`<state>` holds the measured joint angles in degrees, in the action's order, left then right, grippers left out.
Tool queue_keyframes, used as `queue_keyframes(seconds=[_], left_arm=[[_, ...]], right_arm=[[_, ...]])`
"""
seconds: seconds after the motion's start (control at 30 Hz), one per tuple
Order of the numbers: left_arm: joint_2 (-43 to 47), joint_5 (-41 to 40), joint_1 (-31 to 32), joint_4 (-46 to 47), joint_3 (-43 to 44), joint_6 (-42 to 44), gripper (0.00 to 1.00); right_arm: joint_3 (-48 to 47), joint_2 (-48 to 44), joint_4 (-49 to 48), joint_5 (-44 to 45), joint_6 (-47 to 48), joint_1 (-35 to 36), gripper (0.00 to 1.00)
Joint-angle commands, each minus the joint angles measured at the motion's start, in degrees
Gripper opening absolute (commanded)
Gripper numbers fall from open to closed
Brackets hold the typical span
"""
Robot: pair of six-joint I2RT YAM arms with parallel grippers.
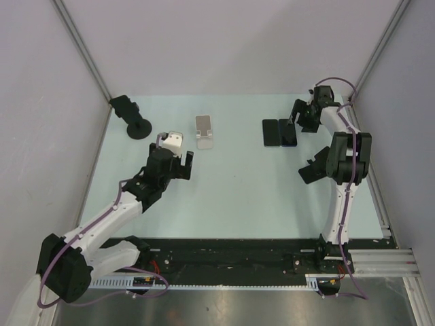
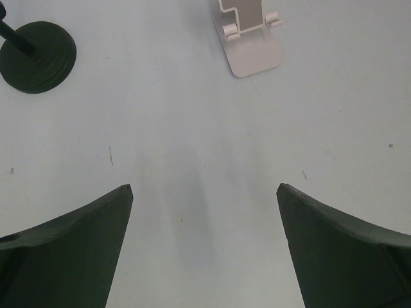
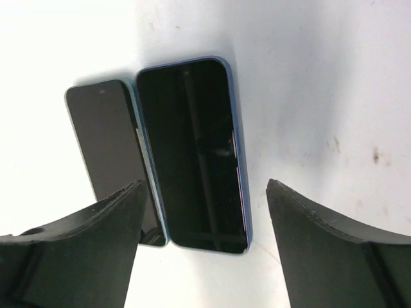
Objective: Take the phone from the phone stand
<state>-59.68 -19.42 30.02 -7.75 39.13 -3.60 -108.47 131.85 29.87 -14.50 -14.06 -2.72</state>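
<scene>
The white phone stand (image 1: pixel 204 130) sits at mid-table with nothing on it; the left wrist view shows it (image 2: pixel 252 48) at the top. A blue-rimmed phone (image 3: pixel 192 154) lies flat, screen up, on the table (image 1: pixel 238 190) at the right, touching a second dark phone (image 3: pixel 106 138) on its left. In the top view the blue-rimmed phone (image 1: pixel 288 132) and the dark phone (image 1: pixel 271 132) lie side by side. My right gripper (image 3: pixel 205 186) hovers over the blue-rimmed phone's far end, open, its fingers clear of it. My left gripper (image 2: pixel 204 187) is open over bare table, short of the stand.
A black stand with a round base (image 1: pixel 134 117) stands at the far left corner, and the left wrist view has it (image 2: pixel 37 56) at the top left. Grey walls enclose the table on three sides. The right arm's elbow (image 1: pixel 346 156) hangs near the right edge.
</scene>
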Motion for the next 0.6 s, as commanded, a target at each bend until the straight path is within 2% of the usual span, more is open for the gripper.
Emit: queue_keyframes(seconds=[0.0, 0.07, 0.17, 0.33, 0.57], left_arm=[[2.5, 1.4, -0.4, 2.0, 2.2, -1.1, 1.00], [3.7, 1.8, -0.4, 2.0, 2.2, -1.5, 1.00], [5.4, 2.5, -0.3, 1.9, 2.2, -2.1, 1.00], [8.1, 5.0, -0.3, 1.9, 1.8, -4.0, 1.00], [10.5, 7.1, 1.5, 1.9, 1.6, -5.1, 1.00]], right_arm=[[0.5, -12.1, 1.9, 5.5, 1.0, 0.3, 0.85], [2.9, -17.8, 1.6, 7.6, -0.2, 0.2, 0.90], [10.5, -27.5, -1.0, 10.8, -1.5, -0.7, 0.92], [25.8, -43.7, -4.2, 11.9, -5.5, -5.5, 0.92], [39.4, -59.4, -4.3, 8.4, -9.0, -12.9, 0.88]])
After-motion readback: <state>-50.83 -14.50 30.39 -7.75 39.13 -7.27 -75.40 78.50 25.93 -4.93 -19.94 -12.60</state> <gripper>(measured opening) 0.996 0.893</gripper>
